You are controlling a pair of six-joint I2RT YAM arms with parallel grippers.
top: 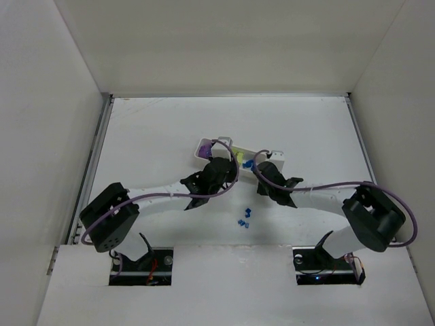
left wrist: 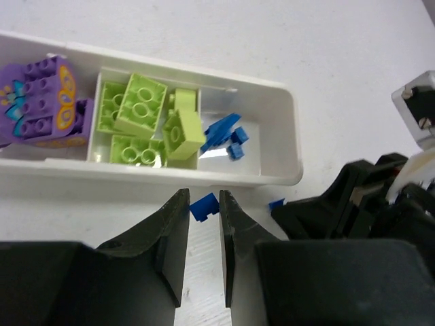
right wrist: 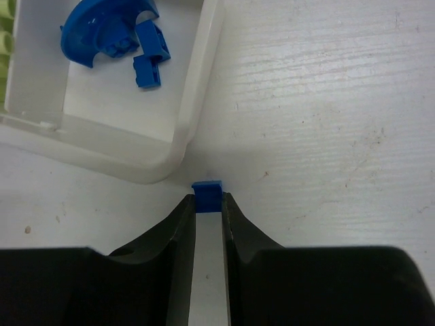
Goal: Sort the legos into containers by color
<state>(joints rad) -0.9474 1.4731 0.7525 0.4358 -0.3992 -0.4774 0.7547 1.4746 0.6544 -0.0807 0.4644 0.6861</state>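
My right claw is nearly shut and pinches a blue brick with just its tips. The brick is at the very front of the claw, down on the desk, just beside the round corner of the white tray. The end part of the tray has other blue pieces in it, so I think this brick belongs there. My left claw is nearly shut too, and it looks like it holds a blue bit between its tips, just outside the tray's near wall. I cannot be sure how tight that hold is. The green bricks and purple bricks sit in their own parts of the tray. To do this well, I would lift the right claw straight up first so the brick clears the wall. I would go slowly, because only the tips hold it and it could slip. Then I would move over the blue part and let go down low. The two claws are near each other, so I would move one at a time. A few loose blue pieces wait on the desk nearer to me.
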